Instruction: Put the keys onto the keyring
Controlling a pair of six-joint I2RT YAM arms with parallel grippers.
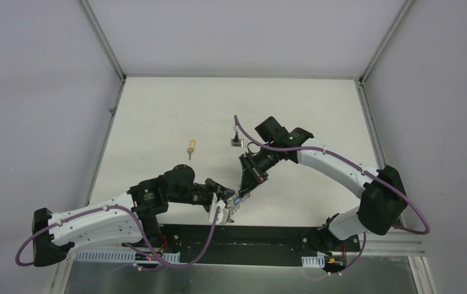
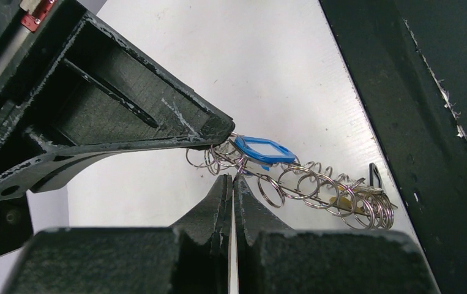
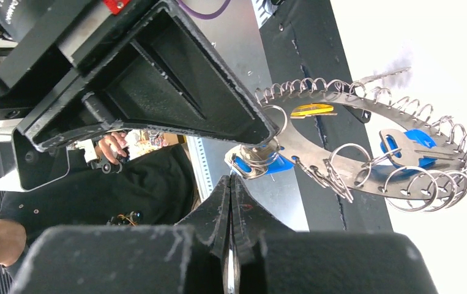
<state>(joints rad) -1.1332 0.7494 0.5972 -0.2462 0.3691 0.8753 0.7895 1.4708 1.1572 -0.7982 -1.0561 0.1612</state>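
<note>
The keyring (image 3: 365, 165) is a grey metal band edged with wire coils, held up off the table between both grippers. Keys with blue heads (image 3: 409, 150) and a yellow one (image 3: 310, 110) hang on it. In the left wrist view the keyring's coils (image 2: 316, 187) run right from my left gripper (image 2: 233, 178), which is shut with a coil wire pinched at its tips. A blue key head (image 2: 261, 150) lies just beyond. My right gripper (image 3: 231, 179) is shut on a small ring of the keyring beside a blue head (image 3: 261, 164). Both grippers (image 1: 221, 208) (image 1: 246, 187) meet near the table's front edge.
A loose yellow-headed key (image 1: 190, 147) lies on the white table (image 1: 157, 122) left of centre. A small dark-and-silver piece (image 1: 237, 142) lies by the right arm's wrist. A black strip (image 1: 267, 236) runs along the near edge. A person in dark clothes (image 3: 127, 184) is beyond the table's near edge.
</note>
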